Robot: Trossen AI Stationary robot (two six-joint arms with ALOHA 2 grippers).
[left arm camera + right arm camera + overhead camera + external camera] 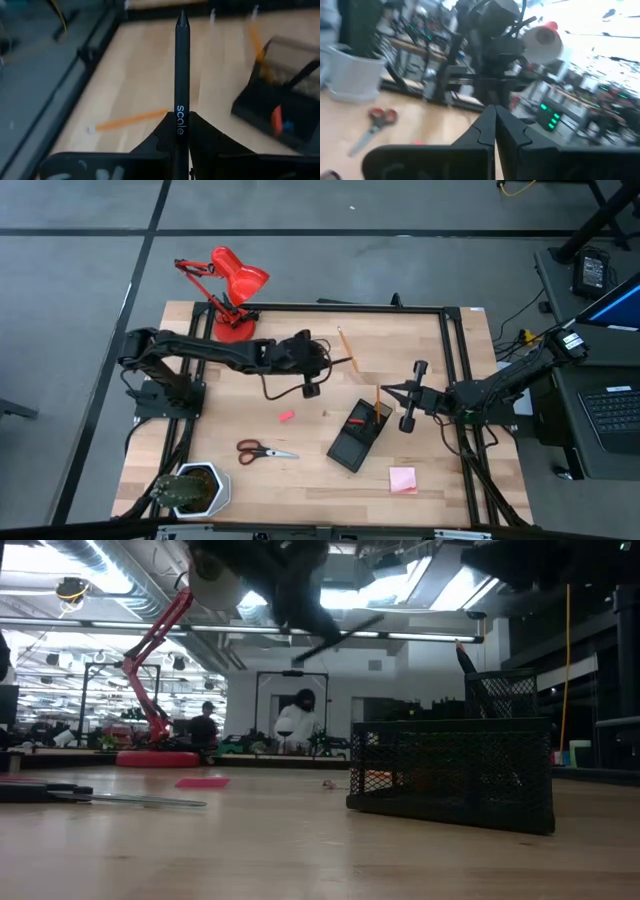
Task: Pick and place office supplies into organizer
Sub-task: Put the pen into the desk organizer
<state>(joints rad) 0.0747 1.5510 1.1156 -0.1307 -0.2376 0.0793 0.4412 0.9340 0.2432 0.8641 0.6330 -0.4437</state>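
High view: left arm reaches from the desk's [300, 480] left edge across the far half, its left hand [322, 360] near the desk's middle, clamped on a black pen [340, 362] that juts to the right. Right arm extends from the right edge, its right hand [385, 391] pinched shut with nothing in it, tips just right of the organizer [358, 438]. The organizer lies tilted right of centre and holds an orange pencil [377, 402] leaning at its far end, a dark pen and a small red piece. On the bare desk: a second pencil [345, 347] at the far side, a pink eraser [286, 416], red-handled scissors [263, 450], a pink sticky-note pad [403, 479] at the near right. A red desk lamp [232, 292] stands at the far left, a potted plant [195, 488] at the near left corner.

Low view: the left hand [318, 628] hangs above the desk with the pen [338, 638] slanting out of it, clear of the surface. The mesh organizer [450, 775] stands on the right; a dark item rises above its rim.

Left wrist view: both fingers [157, 142] press on the pen [182, 75], which points straight ahead; beyond it lie the loose pencil [131, 120] and the organizer [260, 107].

Right wrist view: the right hand's [495, 112] fingers meet at their tips, empty; the scissors [374, 125] and the plant's white pot [352, 75] lie beyond.
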